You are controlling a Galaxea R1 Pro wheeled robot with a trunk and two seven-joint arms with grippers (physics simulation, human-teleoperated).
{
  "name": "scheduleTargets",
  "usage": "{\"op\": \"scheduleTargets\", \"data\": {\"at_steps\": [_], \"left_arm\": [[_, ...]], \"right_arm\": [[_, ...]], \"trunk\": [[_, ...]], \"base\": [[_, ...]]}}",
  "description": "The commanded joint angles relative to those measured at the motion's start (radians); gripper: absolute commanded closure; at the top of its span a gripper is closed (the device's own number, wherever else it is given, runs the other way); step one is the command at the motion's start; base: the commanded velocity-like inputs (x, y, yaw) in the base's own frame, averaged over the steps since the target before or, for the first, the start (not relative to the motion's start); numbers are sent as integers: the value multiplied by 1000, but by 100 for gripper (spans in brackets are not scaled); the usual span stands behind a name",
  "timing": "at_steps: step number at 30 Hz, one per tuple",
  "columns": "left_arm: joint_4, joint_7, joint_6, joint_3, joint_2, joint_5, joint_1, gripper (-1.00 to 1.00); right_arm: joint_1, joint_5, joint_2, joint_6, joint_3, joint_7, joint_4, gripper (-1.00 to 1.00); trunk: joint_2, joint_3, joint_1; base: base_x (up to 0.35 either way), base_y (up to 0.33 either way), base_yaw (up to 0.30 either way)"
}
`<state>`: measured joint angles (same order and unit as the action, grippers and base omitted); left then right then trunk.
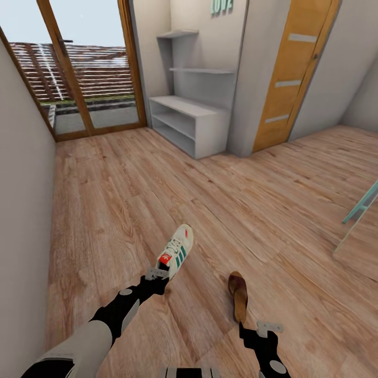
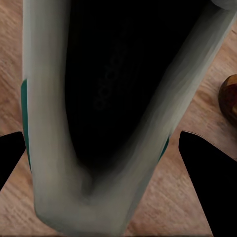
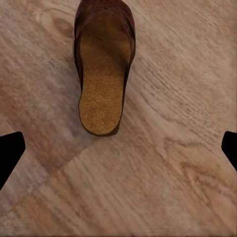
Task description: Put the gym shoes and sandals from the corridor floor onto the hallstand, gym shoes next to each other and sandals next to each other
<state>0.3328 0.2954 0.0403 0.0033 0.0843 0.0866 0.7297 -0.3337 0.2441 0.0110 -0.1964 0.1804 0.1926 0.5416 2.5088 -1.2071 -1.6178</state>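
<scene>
One white gym shoe [image 1: 177,251] with green stripes and a red tongue label lies on the corridor floor [image 1: 252,210]. My left gripper [image 1: 157,275] is at its heel. In the left wrist view the shoe's heel and dark opening [image 2: 98,98] sit between the spread fingers [image 2: 205,173], so the left gripper [image 2: 101,153] is open. A brown sandal [image 1: 239,295] lies to the shoe's right, with its cork footbed [image 3: 102,84] facing up. My right gripper [image 1: 262,331] hovers just short of the sandal's heel, open and empty. The pale grey hallstand [image 1: 190,118] stands far off against the back wall.
A wall [image 1: 23,210] runs close along the left. Glass doors [image 1: 89,68] are at the back left, and a wooden door [image 1: 291,73] is right of the hallstand. A teal frame [image 1: 362,207] leans in at the right edge. Open floor lies between the shoes and the hallstand.
</scene>
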Motion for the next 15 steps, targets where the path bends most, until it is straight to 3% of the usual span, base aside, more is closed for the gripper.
{"op": "scheduleTargets", "data": {"at_steps": [1, 15], "left_arm": [[0, 2, 4, 1, 0, 9, 0, 100], [0, 2, 4, 0, 3, 9, 1, 100]], "right_arm": [[-1, 10, 1, -7, 8, 8, -2, -100], [-1, 11, 0, -12, 8, 10, -3, -100]], "trunk": [[1, -5, 0], [4, -72, -6]], "base": [[0, 0, 0], [0, 0, 0]]}}
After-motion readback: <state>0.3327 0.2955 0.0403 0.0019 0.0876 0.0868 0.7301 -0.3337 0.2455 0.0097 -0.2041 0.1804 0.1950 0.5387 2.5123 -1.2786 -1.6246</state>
